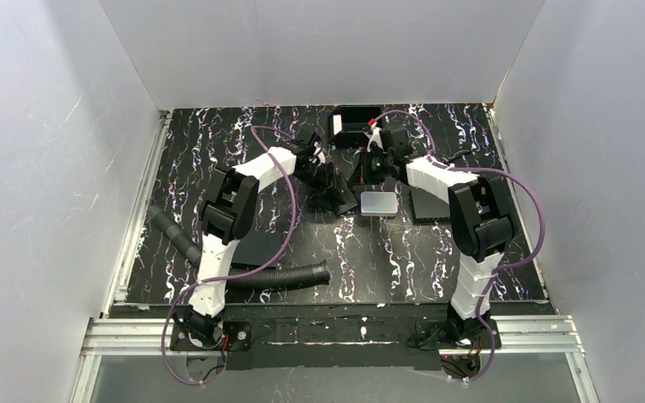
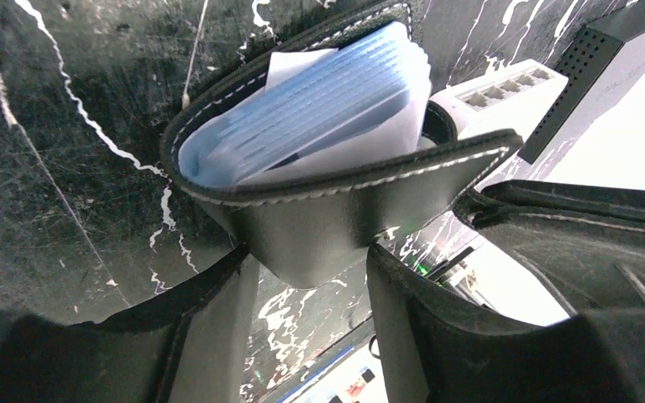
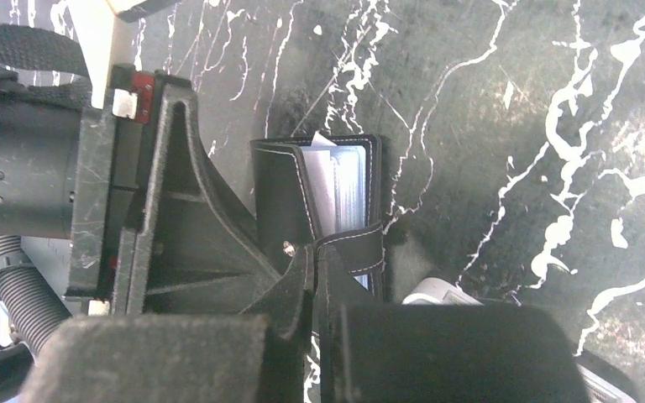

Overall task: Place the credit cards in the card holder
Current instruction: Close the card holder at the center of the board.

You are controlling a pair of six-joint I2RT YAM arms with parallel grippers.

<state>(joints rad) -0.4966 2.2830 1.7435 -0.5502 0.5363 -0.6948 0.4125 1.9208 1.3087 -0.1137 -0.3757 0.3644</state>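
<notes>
Several blue plastic sleeves and some whitish pieces fill the small black card holder (image 2: 319,222). Left gripper (image 2: 309,256) holds it, right gripper (image 3: 315,259) pinches its tab (image 3: 358,242); tugging could spill the whitish pieces.

Even diffuse light, soft shadows, blown-out white glare, blurred wrist-view foregrounds

We count one black card holder (image 2: 319,227). Its clear plastic sleeves form a blue stack too tight for us to number, with pale edges at two spots. On the counter (image 1: 403,269) we count one silver-grey case (image 1: 380,203), two flat black pads (image 1: 430,207) and one ribbed hose (image 1: 285,275).
</notes>
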